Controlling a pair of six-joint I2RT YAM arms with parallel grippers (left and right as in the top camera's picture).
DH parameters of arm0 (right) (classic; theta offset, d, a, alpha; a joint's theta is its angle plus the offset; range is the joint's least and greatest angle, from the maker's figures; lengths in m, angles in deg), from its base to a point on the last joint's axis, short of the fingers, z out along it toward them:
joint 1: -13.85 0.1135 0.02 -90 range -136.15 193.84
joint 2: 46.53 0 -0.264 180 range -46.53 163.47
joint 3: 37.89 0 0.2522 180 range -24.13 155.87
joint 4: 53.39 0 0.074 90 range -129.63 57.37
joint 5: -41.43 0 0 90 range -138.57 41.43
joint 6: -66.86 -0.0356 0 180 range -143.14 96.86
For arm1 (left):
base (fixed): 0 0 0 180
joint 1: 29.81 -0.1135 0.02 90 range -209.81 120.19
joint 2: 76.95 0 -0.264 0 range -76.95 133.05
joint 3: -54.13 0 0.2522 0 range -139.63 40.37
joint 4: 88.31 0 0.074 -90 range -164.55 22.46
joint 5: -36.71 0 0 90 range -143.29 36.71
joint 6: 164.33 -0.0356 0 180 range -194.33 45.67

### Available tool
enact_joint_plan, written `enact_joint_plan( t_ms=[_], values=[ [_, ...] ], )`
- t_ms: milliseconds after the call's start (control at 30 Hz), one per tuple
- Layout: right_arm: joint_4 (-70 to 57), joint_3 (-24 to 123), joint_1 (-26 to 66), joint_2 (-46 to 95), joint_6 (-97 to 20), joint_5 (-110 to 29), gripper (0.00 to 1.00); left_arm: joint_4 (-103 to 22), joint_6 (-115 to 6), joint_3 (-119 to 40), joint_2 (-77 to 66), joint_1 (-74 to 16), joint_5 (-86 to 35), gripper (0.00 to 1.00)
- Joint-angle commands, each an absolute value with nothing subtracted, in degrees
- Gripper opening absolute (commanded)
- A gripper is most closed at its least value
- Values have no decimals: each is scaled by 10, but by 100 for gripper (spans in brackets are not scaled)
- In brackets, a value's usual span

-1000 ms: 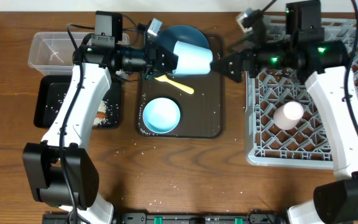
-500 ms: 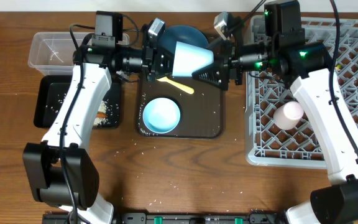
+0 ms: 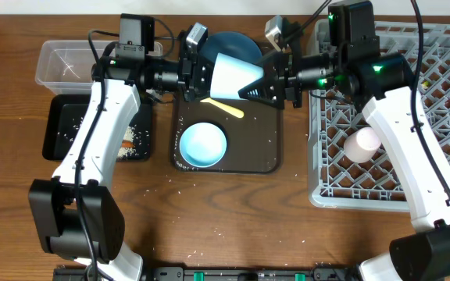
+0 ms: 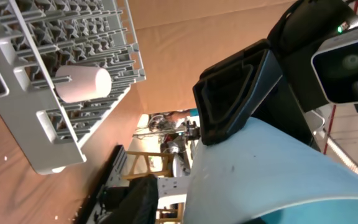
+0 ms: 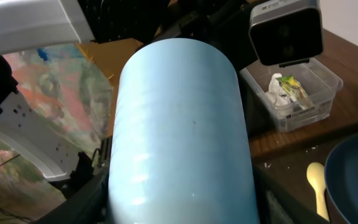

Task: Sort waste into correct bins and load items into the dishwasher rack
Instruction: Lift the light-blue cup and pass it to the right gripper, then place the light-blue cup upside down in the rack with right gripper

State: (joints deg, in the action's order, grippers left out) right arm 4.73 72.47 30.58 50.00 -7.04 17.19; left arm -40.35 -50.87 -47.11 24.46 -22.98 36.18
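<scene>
While the light blue cup is hanging on its side between both arms: we are judging the task to be around its middle.
Light blue cup: it is hovering over the dark brown serving tray, not yet in the rack.
Right gripper: its fingers are pressing against the cup's wall, so we are reading it as grasping the cup.
Left gripper: it is standing at the cup's other end, and it is opening to release the cup.
Pink cup: it is lying on its side in the grey dishwasher rack, so we are counting it as loaded.
Waste: the crumpled paper with its yellow-green wrapper is lying in the clear tub. The rice and the orange stick are lying in the black tray. We are counting these as sorted, though stray grains are dotting the table.
Left to load: the dark blue bowl, the light blue bowl and the pale yellow spoon are waiting on the serving tray.
</scene>
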Motion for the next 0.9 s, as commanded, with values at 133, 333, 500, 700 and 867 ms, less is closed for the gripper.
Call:
enact_joint_plan(
  t_ms=[133,333,500,700,867],
  values=[
    [69,726,224,458,-137,118,44,-404,-513,-477,244,-231,326,37],
    [175,726,112,397,-209,-70,46,-404,-513,-477,244,-231,231,37],
    [287,726,32,360,-263,-245,47,-395,-513,-477,244,-231,122,37],
    [410,726,-28,368,-331,-450,49,-331,-513,-476,244,-231,-48,38],
    [462,726,-35,411,-349,-501,51,-279,-514,-475,244,-231,-160,38]
  ],
)
